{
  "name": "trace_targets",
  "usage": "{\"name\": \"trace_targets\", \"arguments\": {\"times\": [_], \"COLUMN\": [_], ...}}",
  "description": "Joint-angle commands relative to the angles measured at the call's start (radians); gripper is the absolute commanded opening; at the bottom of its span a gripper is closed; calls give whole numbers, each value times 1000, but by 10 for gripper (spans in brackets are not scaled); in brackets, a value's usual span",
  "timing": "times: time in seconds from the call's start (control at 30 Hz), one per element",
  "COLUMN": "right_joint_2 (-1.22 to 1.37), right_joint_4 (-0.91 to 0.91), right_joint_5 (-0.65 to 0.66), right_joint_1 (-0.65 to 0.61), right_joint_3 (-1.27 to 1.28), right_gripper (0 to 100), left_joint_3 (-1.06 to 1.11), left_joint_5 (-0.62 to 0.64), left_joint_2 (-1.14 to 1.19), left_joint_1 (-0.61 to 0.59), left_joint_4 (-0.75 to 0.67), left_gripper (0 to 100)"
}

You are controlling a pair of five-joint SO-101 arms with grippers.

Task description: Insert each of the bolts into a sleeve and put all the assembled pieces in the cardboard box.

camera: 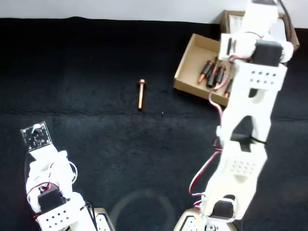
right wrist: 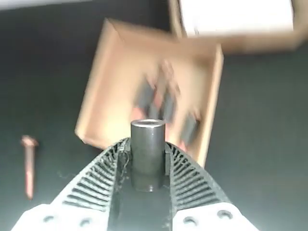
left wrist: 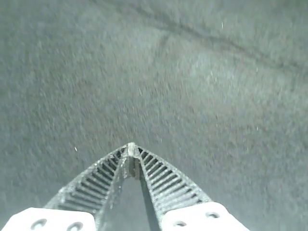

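Note:
A dark metal sleeve (right wrist: 148, 159) stands upright between the fingers of my right gripper (right wrist: 148, 142), which is shut on it. Beyond it lies the open cardboard box (right wrist: 113, 86), blurred, with several dark assembled pieces (right wrist: 159, 98) inside. In the high view the right arm (camera: 245, 120) stretches over that box (camera: 191, 65), where the pieces (camera: 214, 73) lie side by side. A single copper bolt (camera: 141, 94) rests on the black cloth left of the box, and the same bolt (right wrist: 29, 164) lies off to the side of the sleeve. My left gripper (left wrist: 131, 147) is shut and empty, low over the cloth.
A second cardboard box (camera: 234, 20) with white contents sits behind the first, at the table's far right edge; its rim (right wrist: 231, 44) shows past the sleeve. The left arm (camera: 48, 178) is folded at the near left. Black cloth (camera: 86, 72) covers the table.

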Motion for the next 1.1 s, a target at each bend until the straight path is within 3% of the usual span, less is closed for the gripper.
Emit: {"name": "trace_targets", "arguments": {"times": [0.0, 0.2, 0.33, 0.53, 0.7, 0.83, 1.07], "right_joint_2": [-171, -262, -274, -366, -545, -707, -990], "right_joint_4": [8, 4, -31, -189, -390, -533, -685], "right_joint_5": [-58, -61, -46, 2, 2, 2, -2], "right_joint_1": [38, 36, 41, 42, 35, 35, 39], "right_joint_3": [332, 647, 774, 1018, 1308, 1527, 1836], "right_gripper": [7, 7, 7, 7, 7, 7, 7], "left_joint_3": [18, -33, -120, -366, -648, -886, -1118], "left_joint_5": [-2, -6, -75, -106, -97, -11, 112], "left_joint_2": [-8, -5, -4, 36, 335, 633, 981], "left_joint_1": [18, -2, 1, 148, 231, 260, 415], "left_joint_4": [31, 37, 52, 222, 330, 405, 420], "left_gripper": [27, 28, 28, 28, 28, 28, 27]}}
